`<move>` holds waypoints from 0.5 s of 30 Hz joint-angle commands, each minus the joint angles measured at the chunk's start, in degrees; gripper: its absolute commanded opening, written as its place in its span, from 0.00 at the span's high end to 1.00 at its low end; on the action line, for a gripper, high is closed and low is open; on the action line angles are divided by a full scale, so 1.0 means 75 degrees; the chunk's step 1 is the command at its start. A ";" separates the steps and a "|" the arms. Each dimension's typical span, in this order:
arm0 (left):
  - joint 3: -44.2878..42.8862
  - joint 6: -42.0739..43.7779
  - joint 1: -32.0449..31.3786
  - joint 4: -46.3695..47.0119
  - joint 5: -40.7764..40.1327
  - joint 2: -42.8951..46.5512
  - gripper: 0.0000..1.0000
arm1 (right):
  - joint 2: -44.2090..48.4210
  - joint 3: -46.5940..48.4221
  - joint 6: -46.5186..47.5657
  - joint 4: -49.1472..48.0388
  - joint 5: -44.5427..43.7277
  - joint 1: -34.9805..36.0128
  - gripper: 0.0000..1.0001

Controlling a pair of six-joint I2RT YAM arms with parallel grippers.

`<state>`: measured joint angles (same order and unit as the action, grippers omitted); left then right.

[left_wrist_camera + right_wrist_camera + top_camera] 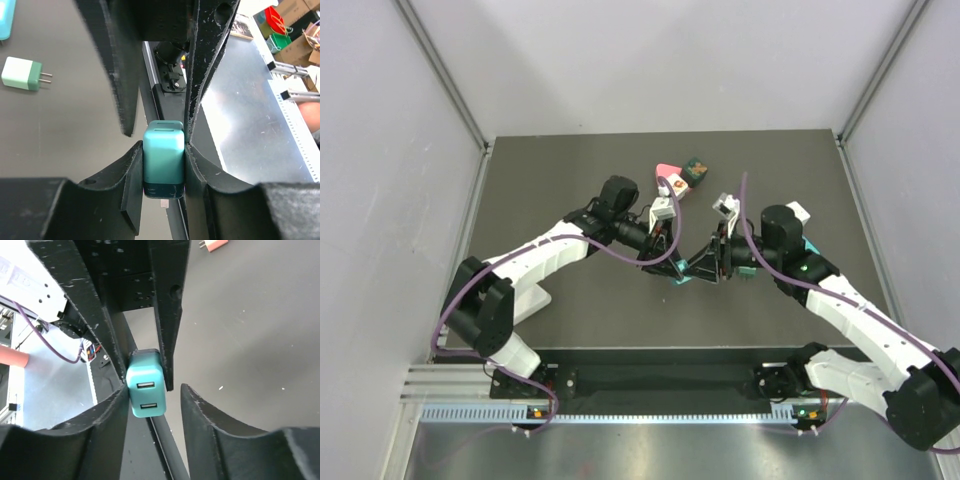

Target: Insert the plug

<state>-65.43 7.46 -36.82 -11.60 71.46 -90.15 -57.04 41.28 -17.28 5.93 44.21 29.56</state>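
Note:
A teal USB charger plug with a dark base is clamped between the fingers of my left gripper, one metal prong showing beneath it. In the top view the two grippers meet at the mat's middle, the left gripper holding the plug. My right gripper is open around the plug. In the right wrist view the plug's face with two USB ports lies against the left finger of the right gripper, with a gap to the other finger.
A pink plug and a dark green block lie at the back of the mat. A white and green plug and a teal object lie by the right arm. The metal rail runs along the near edge.

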 commanded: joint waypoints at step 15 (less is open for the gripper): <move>-0.0100 -0.0128 -0.0095 0.0470 -0.1206 0.0383 0.19 | -0.0270 0.0354 0.0076 -0.0032 -0.0268 -0.0004 1.00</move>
<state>-65.06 4.38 -37.12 -9.39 65.45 -90.06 -58.87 41.30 -18.04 4.43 44.51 29.39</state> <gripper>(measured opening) 0.797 0.235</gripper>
